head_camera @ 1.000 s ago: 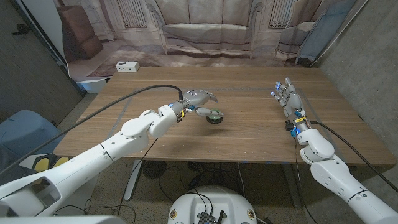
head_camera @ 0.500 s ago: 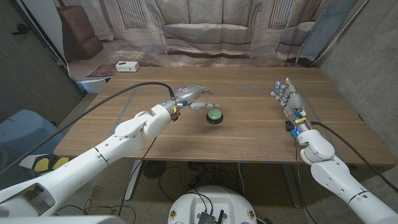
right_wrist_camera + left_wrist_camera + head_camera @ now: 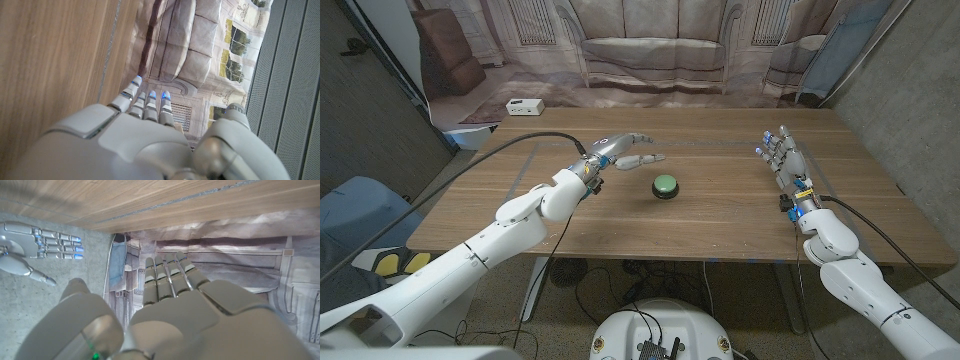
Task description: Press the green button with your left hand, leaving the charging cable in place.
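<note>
The green button (image 3: 664,185), a round green cap on a dark base, stands uncovered near the middle of the wooden table (image 3: 720,225). My left hand (image 3: 625,150) hovers a short way behind and to the left of it, fingers stretched out and apart, holding nothing. In the left wrist view the left hand (image 3: 170,310) points past the table's far edge. My right hand (image 3: 782,155) hovers level above the right side of the table, fingers straight and apart, empty. That right hand (image 3: 40,247) also appears across the table in the left wrist view, and the right hand (image 3: 145,135) is seen from behind in its own wrist view.
A small white box (image 3: 524,106) sits on the table's far left corner. A printed backdrop of a sofa (image 3: 650,50) hangs behind the table. Grey panels stand to either side.
My left hand has lifted off the green button and drawn back toward the far left, leaving the button uncovered. The right hand has not moved.
</note>
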`<state>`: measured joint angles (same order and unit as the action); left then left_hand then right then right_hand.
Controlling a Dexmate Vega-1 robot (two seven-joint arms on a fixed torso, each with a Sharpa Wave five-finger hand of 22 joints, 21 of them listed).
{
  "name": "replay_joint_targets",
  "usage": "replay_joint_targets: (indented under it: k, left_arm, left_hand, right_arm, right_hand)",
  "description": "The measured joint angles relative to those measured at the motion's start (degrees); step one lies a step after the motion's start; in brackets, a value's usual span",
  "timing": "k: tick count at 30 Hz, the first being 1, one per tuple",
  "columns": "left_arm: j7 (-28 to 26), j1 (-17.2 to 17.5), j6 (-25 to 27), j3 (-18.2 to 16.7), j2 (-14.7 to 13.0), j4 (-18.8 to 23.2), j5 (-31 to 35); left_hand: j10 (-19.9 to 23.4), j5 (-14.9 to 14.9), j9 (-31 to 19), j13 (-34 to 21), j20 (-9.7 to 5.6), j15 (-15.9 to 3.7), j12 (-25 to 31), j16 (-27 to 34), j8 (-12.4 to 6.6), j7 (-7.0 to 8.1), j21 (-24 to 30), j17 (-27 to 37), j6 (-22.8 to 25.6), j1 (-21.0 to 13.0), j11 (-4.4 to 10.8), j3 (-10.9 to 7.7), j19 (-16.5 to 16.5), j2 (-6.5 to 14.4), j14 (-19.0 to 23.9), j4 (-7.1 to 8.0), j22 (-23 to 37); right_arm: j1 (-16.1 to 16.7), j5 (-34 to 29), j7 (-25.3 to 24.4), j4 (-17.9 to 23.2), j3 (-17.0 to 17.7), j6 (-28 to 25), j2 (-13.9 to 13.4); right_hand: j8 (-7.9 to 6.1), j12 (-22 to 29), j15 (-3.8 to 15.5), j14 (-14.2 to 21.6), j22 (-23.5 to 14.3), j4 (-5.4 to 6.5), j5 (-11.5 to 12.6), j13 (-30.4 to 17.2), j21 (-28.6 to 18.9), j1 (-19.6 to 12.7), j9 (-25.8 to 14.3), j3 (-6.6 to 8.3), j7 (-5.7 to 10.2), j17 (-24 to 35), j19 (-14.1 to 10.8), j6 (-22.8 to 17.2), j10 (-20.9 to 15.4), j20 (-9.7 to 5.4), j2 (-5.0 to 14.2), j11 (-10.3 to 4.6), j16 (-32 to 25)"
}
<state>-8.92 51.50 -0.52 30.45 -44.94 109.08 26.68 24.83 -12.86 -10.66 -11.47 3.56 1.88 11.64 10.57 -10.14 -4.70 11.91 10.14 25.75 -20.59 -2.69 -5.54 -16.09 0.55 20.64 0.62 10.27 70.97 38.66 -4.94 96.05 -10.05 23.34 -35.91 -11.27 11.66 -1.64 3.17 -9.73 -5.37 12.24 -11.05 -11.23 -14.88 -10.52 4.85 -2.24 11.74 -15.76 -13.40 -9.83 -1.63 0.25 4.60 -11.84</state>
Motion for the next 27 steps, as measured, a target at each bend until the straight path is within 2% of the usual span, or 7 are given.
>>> replay_joint_targets:
  k: [15,19,21,27]
  left_arm:
    - [-1.71,3.13,0.16,-4.15,-0.39,0.29,-11.01]
    - [-1.78,3.13,-0.25,-4.15,-0.39,0.29,-14.16]
    - [-1.79,4.51,-0.74,-6.29,-0.86,-0.09,-15.95]
    - [-2.20,5.05,-1.81,-7.13,-1.01,-0.41,-19.77]
  left_hand:
    - [-0.97,0.44,-0.01,0.00,0.54,0.59,0.00,0.00,0.23,-0.51,-0.05,0.14,-1.76,0.38,-0.97,0.24,0.63,0.38,-0.59,0.25,0.00]
    - [-1.00,0.44,-0.01,0.00,0.54,0.59,0.00,0.00,0.23,-0.41,-0.05,0.14,-2.24,0.38,-1.00,0.24,0.63,0.38,-0.59,0.25,0.00]
    - [-1.00,0.44,-0.01,0.00,0.54,0.59,0.00,0.00,0.23,-0.41,-0.05,0.14,-2.24,0.38,-1.00,0.24,0.63,0.38,-0.59,0.25,-0.01]
    - [-0.99,0.44,-0.01,0.00,0.54,0.89,0.00,0.00,0.23,-0.41,-0.05,0.14,-2.24,0.38,-1.00,0.40,0.63,0.37,-0.90,0.10,-0.01]
  right_arm:
    - [-0.52,0.20,0.90,-0.94,-0.01,0.75,0.16]
    - [-0.68,0.20,0.90,-1.12,-0.10,0.75,0.26]
    - [-0.75,0.26,1.20,-1.25,-0.17,1.09,0.31]
    - [-0.90,0.26,1.26,-1.44,-0.31,1.22,0.48]
  right_hand:
    - [0.00,0.00,0.26,0.26,0.00,0.00,0.00,0.13,0.00,0.00,0.00,0.00,0.00,0.00,-0.32,0.00,-0.21,0.32,0.00,-0.21,0.00]
    - [0.00,0.00,0.32,0.32,0.00,0.00,0.00,0.13,0.00,0.00,0.00,0.00,0.00,0.00,-0.32,0.00,-0.21,0.32,0.00,-0.21,0.00]
    - [0.00,0.00,0.09,0.54,0.00,0.00,0.00,0.13,0.00,0.00,0.00,0.00,0.00,0.00,-0.32,0.00,-0.21,0.32,0.00,-0.21,0.00]
    - [0.00,0.00,0.09,0.54,0.00,0.00,0.00,0.13,0.00,0.00,0.00,0.00,0.00,0.00,-0.53,0.00,-0.20,0.10,0.00,-0.20,0.00]
